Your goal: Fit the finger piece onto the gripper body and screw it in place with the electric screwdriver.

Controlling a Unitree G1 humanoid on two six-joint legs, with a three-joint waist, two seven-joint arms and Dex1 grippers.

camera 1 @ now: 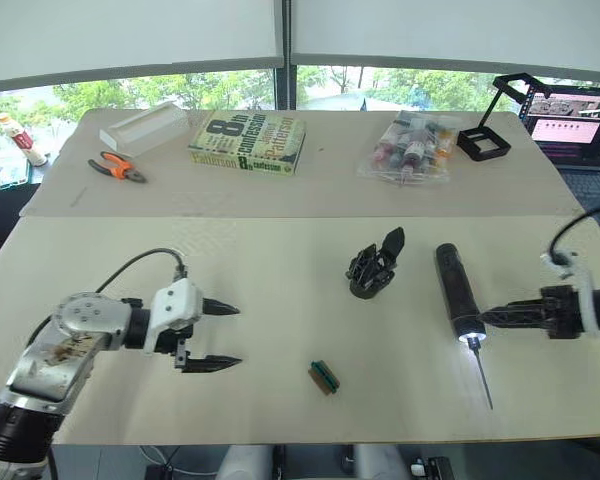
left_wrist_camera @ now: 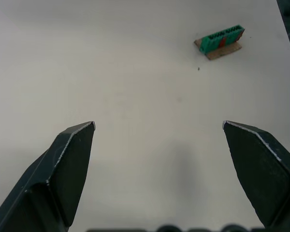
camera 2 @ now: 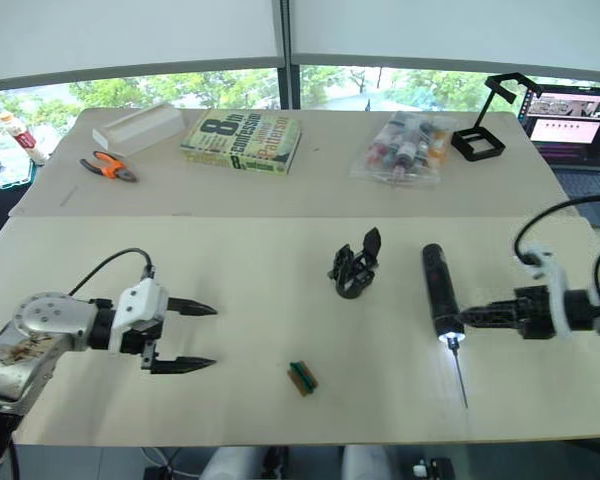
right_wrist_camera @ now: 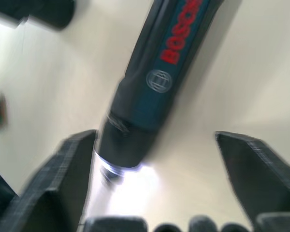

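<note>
Right gripper (right_wrist_camera: pixel 154 145) is spread wide, nothing grasped; the thick black cylindrical electric screwdriver (camera 1: pixel 457 290) lies on the table with its lit bit end between the fingers, touching one. Black plastic gripper body (camera 1: pixel 375 266) stands beyond it. Left gripper (camera 1: pixel 226 335) is released, small green block (left_wrist_camera: pixel 220 40) ahead.

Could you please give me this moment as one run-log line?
left gripper: open, moving | right gripper: open at electric screwdriver tip, light on | gripper body: untouched
</note>
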